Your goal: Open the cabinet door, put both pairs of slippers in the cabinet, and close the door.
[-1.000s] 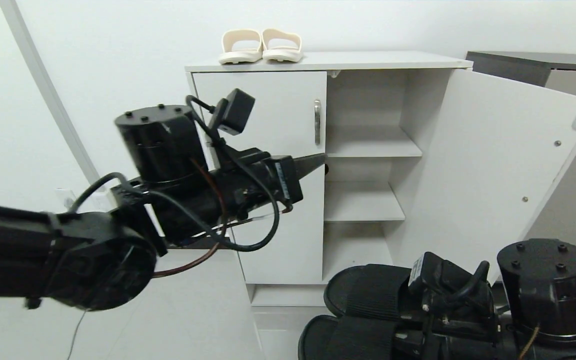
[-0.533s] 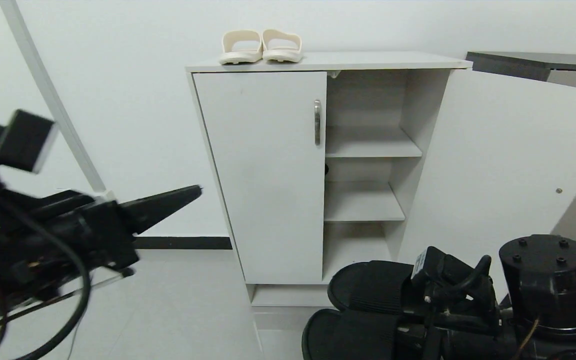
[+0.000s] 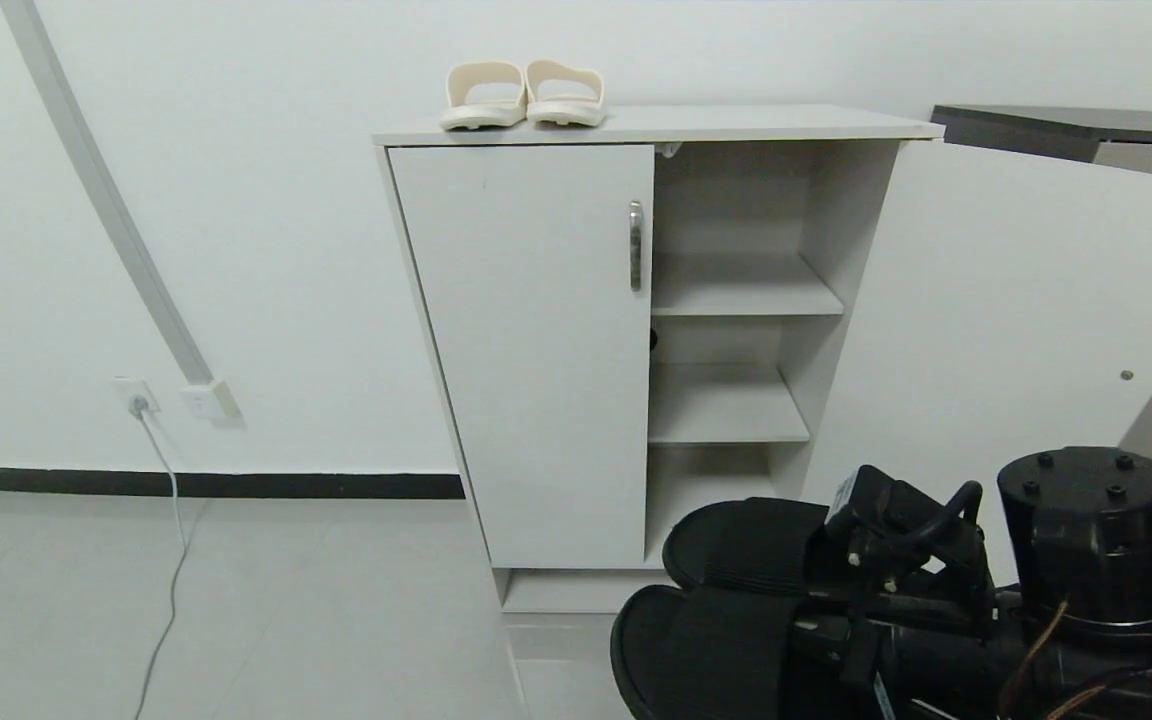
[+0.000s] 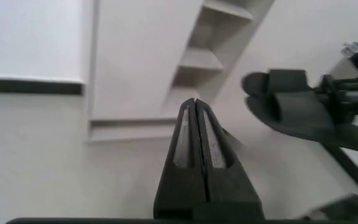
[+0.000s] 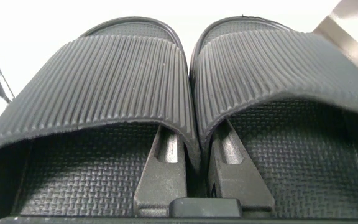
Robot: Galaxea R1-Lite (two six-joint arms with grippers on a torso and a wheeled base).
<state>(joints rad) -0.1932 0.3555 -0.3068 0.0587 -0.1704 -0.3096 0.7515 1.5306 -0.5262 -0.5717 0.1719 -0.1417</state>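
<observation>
Two black slippers [image 3: 736,545], pinched in the right jaws, sit at five o'clock. Left jaws are pressed together; cream slippers [image 3: 486,105] top the cabinet [image 3: 526,350].

Seen from my head camera: a pair of slippers [image 3: 523,93] sits on the cabinet [image 3: 736,122], toward the top's left end, above the left door [image 3: 536,350]. The right door [image 3: 986,330] stands swung out to the right, with shelves [image 3: 726,405] stacked in the compartment beside it. Low before that opening, my right gripper [image 5: 194,134] carries the second pair [image 3: 726,600] side by side, one finger inside each. A wall socket [image 3: 136,395] sits left of the cabinet.
</observation>
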